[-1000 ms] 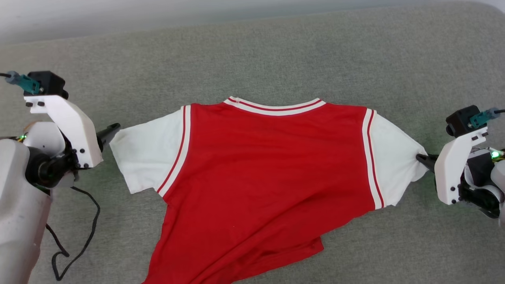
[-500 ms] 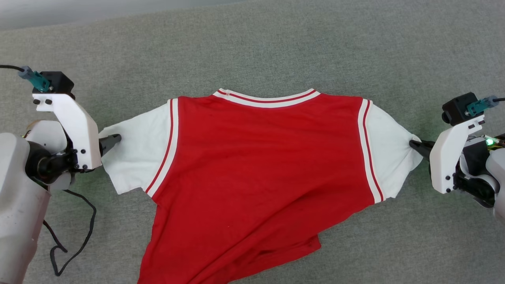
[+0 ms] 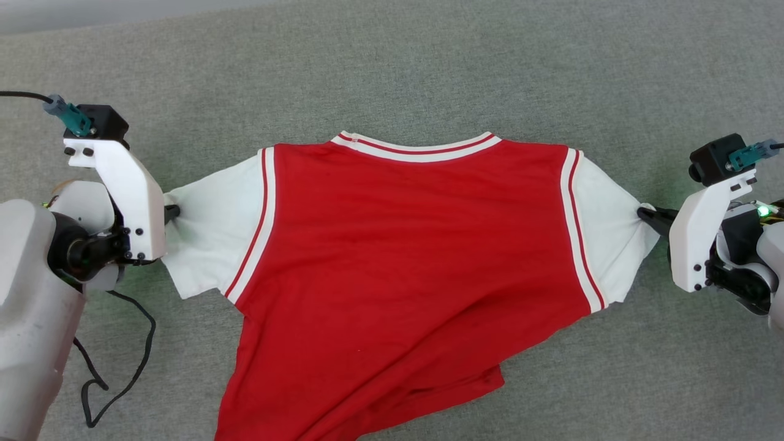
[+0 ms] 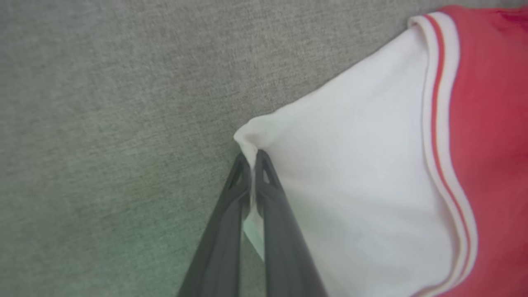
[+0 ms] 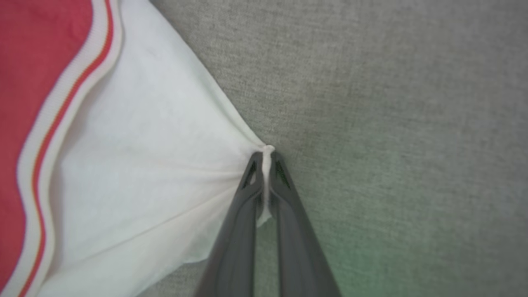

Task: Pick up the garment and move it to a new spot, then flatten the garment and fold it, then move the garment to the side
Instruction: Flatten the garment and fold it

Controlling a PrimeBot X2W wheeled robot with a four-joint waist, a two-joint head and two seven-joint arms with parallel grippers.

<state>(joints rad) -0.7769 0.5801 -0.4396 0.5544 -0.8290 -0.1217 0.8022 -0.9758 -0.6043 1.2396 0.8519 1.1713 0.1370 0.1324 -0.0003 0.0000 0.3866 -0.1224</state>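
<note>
From the head, looks steeply down on the grey cloth surface (image 3: 392,67), set far enough back to take in nearly all of the garment (image 3: 404,257), cut off at 6 o'clock, with the left gripper (image 3: 173,213) at 9 o'clock and the right gripper (image 3: 640,213) at 3 o'clock. From the left wrist, looks close along dark fingers rising from 6 o'clock to the left-hand sleeve (image 4: 350,181), red body at 3 o'clock. From the right wrist, equally close, faces the right-hand sleeve (image 5: 144,165) spreading toward 9 o'clock. Shares with the head view one pinched sleeve tip apiece, plus surrounding grey cloth.
</note>
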